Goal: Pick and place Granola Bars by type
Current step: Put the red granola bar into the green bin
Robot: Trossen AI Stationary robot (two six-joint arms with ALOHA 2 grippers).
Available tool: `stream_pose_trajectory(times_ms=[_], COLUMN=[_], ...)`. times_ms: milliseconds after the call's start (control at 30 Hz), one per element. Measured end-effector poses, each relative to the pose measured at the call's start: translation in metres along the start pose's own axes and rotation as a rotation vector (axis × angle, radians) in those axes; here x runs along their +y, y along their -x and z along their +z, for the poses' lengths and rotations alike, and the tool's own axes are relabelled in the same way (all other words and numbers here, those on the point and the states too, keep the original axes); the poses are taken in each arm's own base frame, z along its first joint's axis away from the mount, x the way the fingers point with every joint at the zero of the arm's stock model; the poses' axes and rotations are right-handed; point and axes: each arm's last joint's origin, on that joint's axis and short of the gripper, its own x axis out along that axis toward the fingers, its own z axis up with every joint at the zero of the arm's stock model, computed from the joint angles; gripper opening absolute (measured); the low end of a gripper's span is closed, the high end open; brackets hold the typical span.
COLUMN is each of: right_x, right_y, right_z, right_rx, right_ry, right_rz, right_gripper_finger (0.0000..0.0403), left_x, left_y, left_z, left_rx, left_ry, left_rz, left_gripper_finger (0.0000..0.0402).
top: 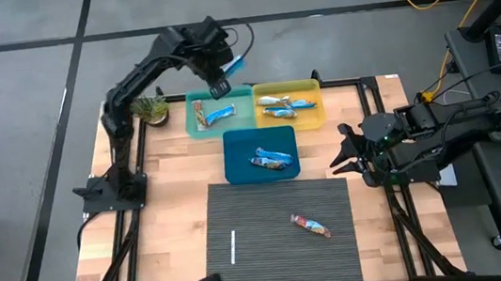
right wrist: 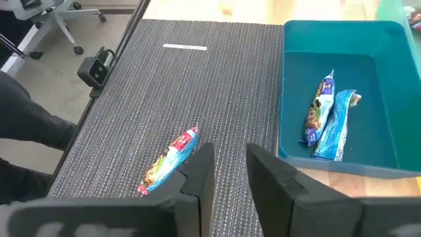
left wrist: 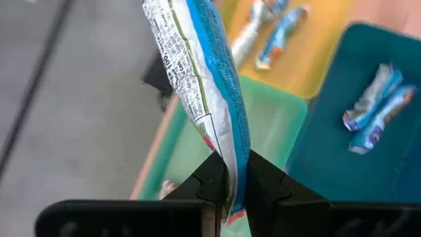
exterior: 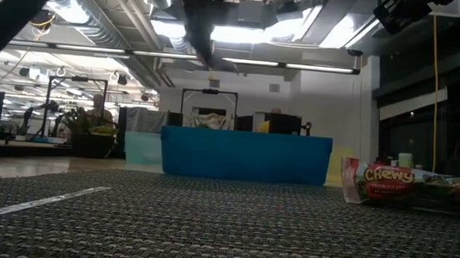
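blue-white bar [left wrist: 210, 85]; green tray [top: 201, 125], yellow tray [top: 312, 115], blue tray [top: 239, 165].

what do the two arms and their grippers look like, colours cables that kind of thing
Both arms are dark, almost black, built from jointed segments on black bases at the table's sides. The left gripper and the right gripper each end in two flat, angular black fingers with squared tips. Thin black cables loop along the left arm's upper segments and trail behind the right arm. No coloured markings or labels show on either.
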Motion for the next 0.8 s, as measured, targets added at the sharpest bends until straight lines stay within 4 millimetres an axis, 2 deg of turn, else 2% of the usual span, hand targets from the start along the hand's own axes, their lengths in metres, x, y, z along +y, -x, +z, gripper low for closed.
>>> stream_pose_trajectory(times_ms=[233,333,567,800], right_x=[0.0,0.0,0.0,0.0], right_y=[0.0,0.0,0.0,0.0], right_z=[0.0,0.0,0.0,0.0], right_rx=[0.0,0.0,0.0,0.001], right_ry=[-0.045,-0.062,-0.063,-0.086], right_rz=[0.0,0.0,0.0,0.0], right_gripper_finger=[0.0092,0.0092,0.0092,0.0092], left_x=[0.002,0.004,0.016,0.026], left_y=[-0.087,-0.114,-0.144,-0.172], left_z=[0.012,0.011,0.002,-0.003], left_rx=[0.153,0.214,0.286,0.324], left_ry=[-0.079,-0.089,-0.047,-0.042], left_rz=[-0.114,-0.132,-0.265,-0.275], left_gripper_finger=[0.0033,0.0031,0.0024,0.0023])
